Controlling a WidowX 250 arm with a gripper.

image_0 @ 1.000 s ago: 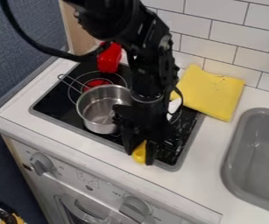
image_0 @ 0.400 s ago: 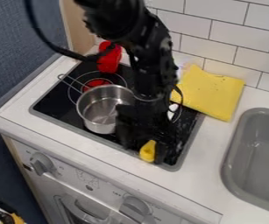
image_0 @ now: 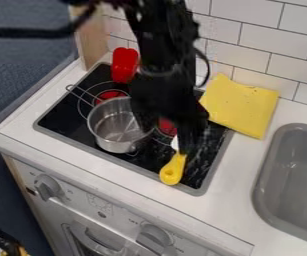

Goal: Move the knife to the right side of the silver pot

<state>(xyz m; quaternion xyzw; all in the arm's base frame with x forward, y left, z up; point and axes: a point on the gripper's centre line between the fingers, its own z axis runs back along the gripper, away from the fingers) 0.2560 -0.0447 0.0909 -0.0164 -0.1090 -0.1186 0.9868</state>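
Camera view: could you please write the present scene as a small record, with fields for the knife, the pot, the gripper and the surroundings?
knife: on the stove, yellow handle toward the front edge
silver pot: upright on the stove, handle toward upper left
knife relative to pot: right side, in camera view
gripper: over the stove, fingers apart
gripper-knife contact: cannot tell
surroundings: red object at stove's rear; yellow cloth and gray sink to the right
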